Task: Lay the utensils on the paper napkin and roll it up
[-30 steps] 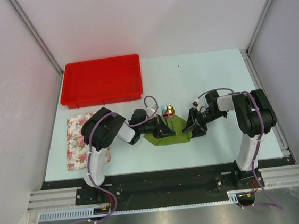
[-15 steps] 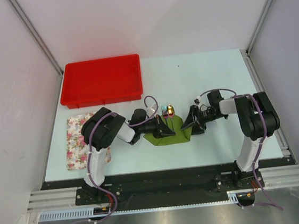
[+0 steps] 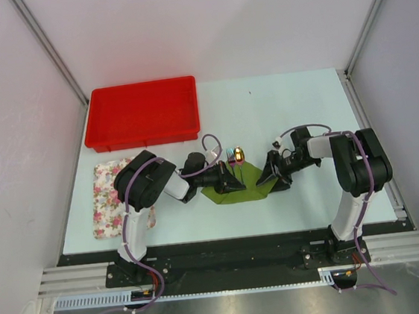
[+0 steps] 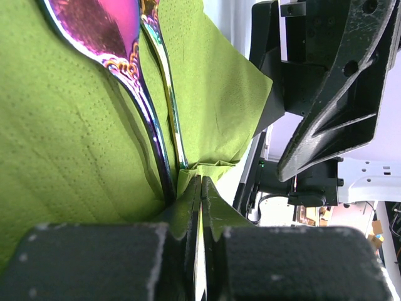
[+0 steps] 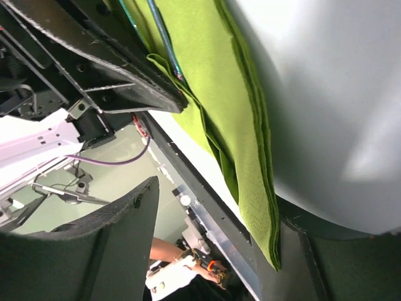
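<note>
Pinching a fold of the paper napkin (image 3: 251,182) on the counter (image 3: 294,110) with left jaws pressed together, trapping the utensils (image 3: 235,155) for rolling; holding right jaws spread astride its opposite edge.

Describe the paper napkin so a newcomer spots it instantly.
On the pale table, look nearer than the red tray, to its right. The paper napkin is the plain olive-green sheet carrying cutlery, unlike the pink-flowered cloth at far left.
</note>
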Motion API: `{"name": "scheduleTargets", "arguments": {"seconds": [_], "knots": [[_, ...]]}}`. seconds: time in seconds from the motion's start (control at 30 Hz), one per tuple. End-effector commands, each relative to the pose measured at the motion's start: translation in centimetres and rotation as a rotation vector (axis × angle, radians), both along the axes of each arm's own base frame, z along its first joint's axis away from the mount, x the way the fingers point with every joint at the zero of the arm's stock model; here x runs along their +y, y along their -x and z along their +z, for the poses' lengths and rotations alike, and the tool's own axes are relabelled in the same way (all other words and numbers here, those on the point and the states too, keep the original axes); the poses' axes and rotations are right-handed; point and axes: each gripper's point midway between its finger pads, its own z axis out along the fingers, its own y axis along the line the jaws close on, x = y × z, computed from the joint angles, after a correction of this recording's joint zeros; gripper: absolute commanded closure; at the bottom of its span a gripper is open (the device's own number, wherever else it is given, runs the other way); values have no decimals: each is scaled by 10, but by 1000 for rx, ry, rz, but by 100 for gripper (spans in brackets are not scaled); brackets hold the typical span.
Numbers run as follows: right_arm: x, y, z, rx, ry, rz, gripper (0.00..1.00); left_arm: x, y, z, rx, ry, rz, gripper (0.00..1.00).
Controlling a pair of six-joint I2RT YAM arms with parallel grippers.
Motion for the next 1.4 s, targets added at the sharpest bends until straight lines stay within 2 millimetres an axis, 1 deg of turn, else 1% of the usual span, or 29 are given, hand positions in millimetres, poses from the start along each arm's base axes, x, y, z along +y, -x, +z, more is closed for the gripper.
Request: {"name": "scheduleTargets", "arguments": {"seconds": [0.0,0.03,0.13,0.17,0.23,0.27,0.3,0.33,0.4,0.43,0.47,0.53,0.6,0.67,0.7,0.77,0.83,1.0,1.07,1.2,1.23,1.27,1.33,1.37], "knots": [[2,-11,15,-35,-54,-12,39,-1,-3,-7,-30,-13,-2,95],[2,-12,14,-38,-53,-18,40,-1,-3,-7,-32,-12,-2,95],[-2,-17,9,-63,-6,-26,46,-2,-3,-6,-34,-10,-5,95],[-4,-19,5,-70,24,-27,51,-2,-3,-7,-33,-11,-2,95],[-5,-19,2,-83,44,-14,57,-2,-3,-6,-35,-11,-2,95],[-5,-19,1,-85,61,-6,63,-2,-2,-7,-32,-10,-6,96],[-2,-21,2,-99,62,6,66,-2,-3,-7,-33,-11,-2,96],[-2,-21,2,-109,70,15,74,-2,-3,-7,-33,-12,-2,96],[6,-21,5,-128,72,43,83,-2,-3,-7,-33,-11,-3,97],[8,-22,5,-133,72,51,90,-2,-3,-6,-36,-10,-2,97],[13,-19,7,-141,70,71,93,-1,-3,-6,-36,-10,-2,97],[19,-23,13,-167,65,84,99,-2,-3,-6,-37,-9,-4,97],[29,-22,17,-189,60,112,100,-2,-3,-6,-37,-10,-2,98],[36,-21,18,-200,61,130,100,-2,-3,-6,-36,-8,-3,98],[41,-17,17,-201,64,152,100,-2,-4,-6,-38,-6,-1,98],[46,-15,13,-200,74,167,100,-2,-3,-5,-38,-4,-4,98],[48,-11,5,-183,90,181,100,-1,-3,-3,-42,-3,-4,99],[43,-6,-16,-137,144,186,100,-3,-4,4,-62,19,-8,99],[41,-6,-23,-123,161,184,100,-4,-5,13,-79,47,-9,98],[39,-7,-32,-114,185,183,100,-3,0,30,-103,88,-19,96],[39,-7,-33,-111,187,181,100,-4,0,35,-114,97,-20,96],[39,-7,-33,-110,187,181,100,-4,1,45,-131,113,-26,94],[38,-7,-34,-106,190,177,100,-2,6,50,-132,119,-31,91],[38,-7,-34,-105,190,176,100,0,6,59,-146,131,-32,91]]}}
